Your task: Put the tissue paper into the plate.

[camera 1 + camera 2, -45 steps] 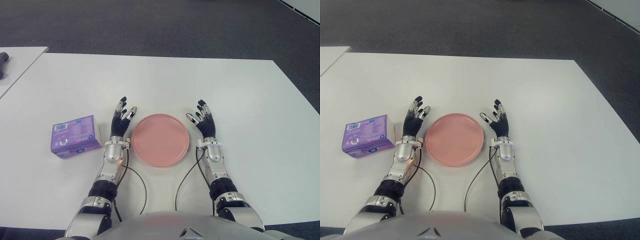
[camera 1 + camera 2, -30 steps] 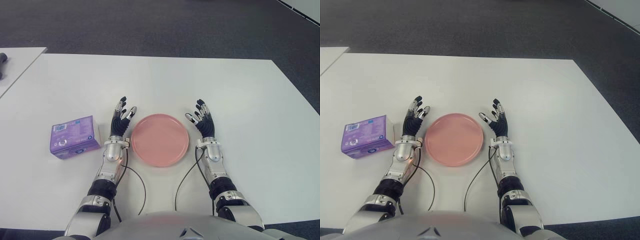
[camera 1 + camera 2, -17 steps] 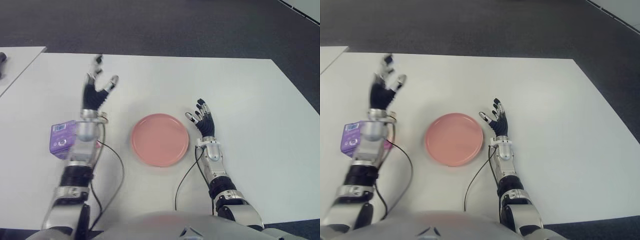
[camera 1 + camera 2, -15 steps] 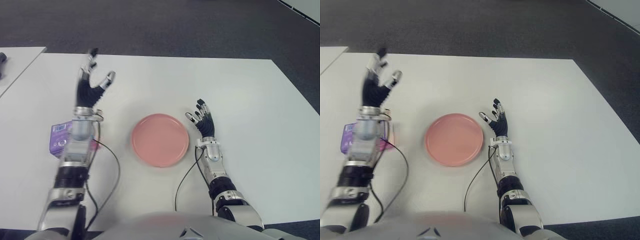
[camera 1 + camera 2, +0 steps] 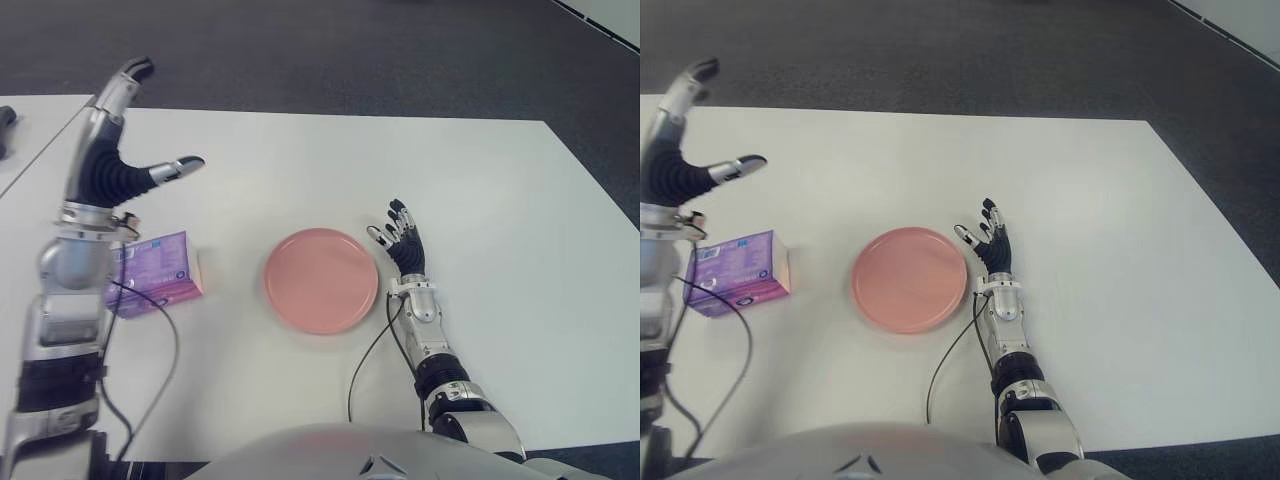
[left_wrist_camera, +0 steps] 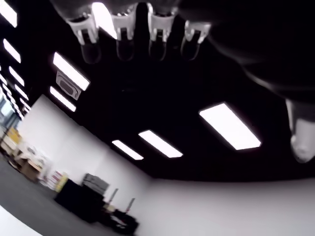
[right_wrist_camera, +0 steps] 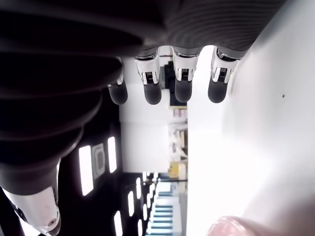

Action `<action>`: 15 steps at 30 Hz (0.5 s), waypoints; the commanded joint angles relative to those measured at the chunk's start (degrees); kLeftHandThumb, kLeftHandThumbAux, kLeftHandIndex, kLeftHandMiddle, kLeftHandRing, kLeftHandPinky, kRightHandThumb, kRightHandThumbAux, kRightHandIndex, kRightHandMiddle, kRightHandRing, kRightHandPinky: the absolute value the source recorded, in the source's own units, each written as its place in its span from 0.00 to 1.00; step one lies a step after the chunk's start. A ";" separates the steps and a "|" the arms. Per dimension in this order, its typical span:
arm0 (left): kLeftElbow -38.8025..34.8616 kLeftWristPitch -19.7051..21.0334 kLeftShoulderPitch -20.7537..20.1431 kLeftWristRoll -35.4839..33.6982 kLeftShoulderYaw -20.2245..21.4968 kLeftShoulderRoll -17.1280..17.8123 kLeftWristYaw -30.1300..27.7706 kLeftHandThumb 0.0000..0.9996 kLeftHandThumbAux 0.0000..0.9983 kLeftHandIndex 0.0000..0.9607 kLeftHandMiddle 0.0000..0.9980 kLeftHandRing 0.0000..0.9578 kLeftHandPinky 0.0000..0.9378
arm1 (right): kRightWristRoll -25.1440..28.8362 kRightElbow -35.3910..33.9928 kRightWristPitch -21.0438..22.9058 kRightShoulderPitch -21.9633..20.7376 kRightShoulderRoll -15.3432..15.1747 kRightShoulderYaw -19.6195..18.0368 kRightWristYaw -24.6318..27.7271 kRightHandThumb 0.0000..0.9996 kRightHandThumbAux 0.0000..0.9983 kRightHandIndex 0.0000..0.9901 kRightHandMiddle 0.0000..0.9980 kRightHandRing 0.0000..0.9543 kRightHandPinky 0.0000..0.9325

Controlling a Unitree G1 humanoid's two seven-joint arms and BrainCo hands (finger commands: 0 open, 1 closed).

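Note:
The tissue paper is a purple pack point(image 5: 158, 270) lying on the white table point(image 5: 300, 160) to the left of the pink plate point(image 5: 321, 280). My left hand point(image 5: 125, 150) is raised well above the table, over and behind the pack, fingers spread and holding nothing. Its forearm covers the pack's left end. The left wrist view shows open fingers point(image 6: 120, 34) against the ceiling, and the room beyond. My right hand point(image 5: 400, 240) shows beside the plate's right rim, fingers open and empty.
A second white table edge point(image 5: 30, 115) with a dark object on it shows at the far left. Black cables point(image 5: 370, 350) trail from both wrists across the table's near part. Dark carpet lies beyond the far edge.
My left hand has risen from beside the plate and swung left and up, now over the tissue pack. The right hand has stayed beside the plate. The pack and plate have not moved.

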 commanded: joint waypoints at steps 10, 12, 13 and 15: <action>-4.17 3.24 7.32 6.59 6.20 14.06 -11.92 0.14 0.32 0.00 0.00 0.00 0.00 | -0.63 2.55 2.77 2.98 1.13 0.94 -0.45 0.14 0.64 0.00 0.00 0.00 0.02; -4.86 2.27 8.85 8.11 7.19 14.98 -12.15 0.15 0.31 0.00 0.00 0.00 0.00 | -0.45 2.55 2.72 3.03 1.24 0.89 -0.33 0.14 0.64 0.00 0.00 0.00 0.02; -5.09 1.82 9.41 8.83 7.51 15.36 -12.13 0.15 0.31 0.00 0.00 0.00 0.00 | -0.37 2.51 2.70 3.08 1.26 0.87 -0.26 0.14 0.65 0.00 0.00 0.00 0.02; -5.44 0.49 11.04 10.32 8.36 16.35 -12.25 0.15 0.31 0.00 0.00 0.00 0.00 | -0.30 2.48 2.67 3.13 1.27 0.86 -0.14 0.15 0.65 0.00 0.00 0.00 0.03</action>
